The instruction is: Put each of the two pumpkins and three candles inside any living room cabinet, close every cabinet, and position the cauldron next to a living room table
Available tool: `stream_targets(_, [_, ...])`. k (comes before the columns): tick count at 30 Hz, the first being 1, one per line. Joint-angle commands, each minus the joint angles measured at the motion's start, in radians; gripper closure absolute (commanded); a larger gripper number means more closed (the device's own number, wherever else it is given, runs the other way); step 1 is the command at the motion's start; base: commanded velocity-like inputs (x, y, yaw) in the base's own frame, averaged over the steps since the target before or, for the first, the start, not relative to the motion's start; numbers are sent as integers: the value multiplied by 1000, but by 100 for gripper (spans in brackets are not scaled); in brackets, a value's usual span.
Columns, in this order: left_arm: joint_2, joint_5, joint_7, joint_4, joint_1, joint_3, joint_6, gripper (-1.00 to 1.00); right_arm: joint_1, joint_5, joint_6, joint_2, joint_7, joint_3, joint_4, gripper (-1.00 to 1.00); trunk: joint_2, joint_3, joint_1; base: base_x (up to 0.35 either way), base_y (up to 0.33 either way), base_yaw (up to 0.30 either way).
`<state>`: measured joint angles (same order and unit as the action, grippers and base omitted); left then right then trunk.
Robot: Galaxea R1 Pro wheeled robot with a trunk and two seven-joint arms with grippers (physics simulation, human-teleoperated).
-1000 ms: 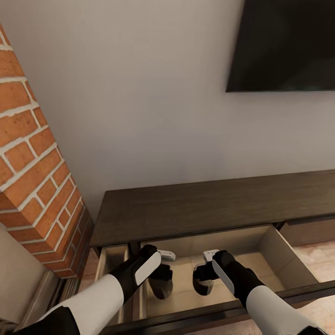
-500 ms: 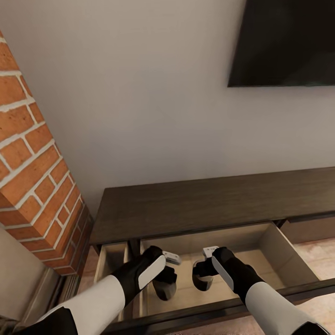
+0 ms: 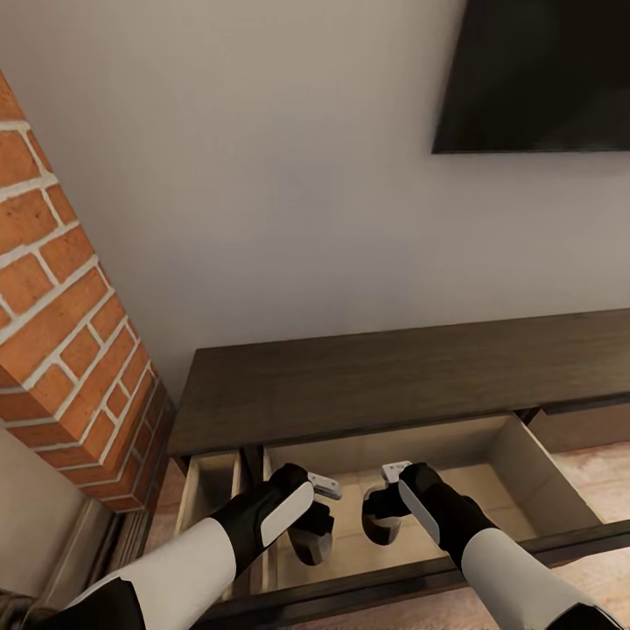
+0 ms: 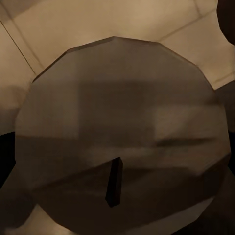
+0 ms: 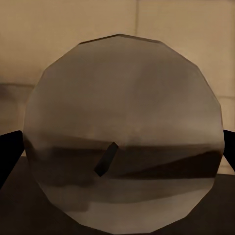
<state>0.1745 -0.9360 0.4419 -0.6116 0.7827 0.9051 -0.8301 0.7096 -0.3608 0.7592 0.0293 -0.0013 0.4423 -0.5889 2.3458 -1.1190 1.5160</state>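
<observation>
I have both arms lowered into the open drawer [image 3: 516,455] of the cabinet [image 3: 394,385], low in the middle of the head frame, and each carries a candle. My left fingers [image 3: 312,542] pinch one candle [image 4: 122,132]: its round wick end takes up most of the left wrist frame, the short dark wick [image 4: 114,182] below centre, and the pale drawer floor shows past its edges. My right fingers [image 3: 381,525] pinch the other candle [image 5: 125,129], wick [image 5: 105,159] likewise toward the lens, with a dark finger [image 5: 10,154] at each side edge of the frame. In the head frame the two hang side by side, near but apart, in the drawer's left half. I judge I hold them low so they can be let go without toppling — whether they already rest on the floor I cannot tell. The narrower compartment [image 3: 206,490] at lower left is open too, so closing everything is yet to do. A brick column [image 3: 61,315] fills the left edge, a dark screen [image 3: 542,79] the upper right.
</observation>
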Motion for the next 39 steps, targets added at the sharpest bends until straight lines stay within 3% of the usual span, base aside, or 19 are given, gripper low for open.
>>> stream_targets(1, [0, -9, 9, 0, 1, 4, 4, 100, 1, -1, 4, 1, 0, 6, -2, 100, 0, -2, 0, 0, 0, 0])
stream_targets(3, [0, -4, 9, 0, 1, 10, 11, 100, 2, -1, 4, 2, 0, 6, -2, 100, 0, -5, 0, 0, 0, 0])
stream_targets(5, [0, 14, 8, 0, 1, 44, 26, 100, 2, -2, 4, 2, 0, 6, -2, 100, 0, -9, 0, 0, 0, 0])
stream_targets(10, [0, 26, 8, 0, 1, 80, 75, 100, 2, -3, 4, 1, 0, 6, -2, 100, 0, -16, 0, 0, 0, 0])
stream_targets(32, [0, 30, -37, 15, 1, 86, 85, 100, 2, -3, 4, 2, -1, 6, -2, 100, 0, -41, 0, 0, 0, 0])
stream_targets(33, [0, 30, -37, 15, 1, 86, 85, -100, 2, -3, 4, 2, -1, 5, -2, -100, 0, -41, 0, 0, 0, 0])
stream_targets(39, [0, 31, -37, 15, 1, 86, 89, -100, 2, -3, 4, 2, -1, 4, -2, -100, 0, -41, 0, 0, 0, 0])
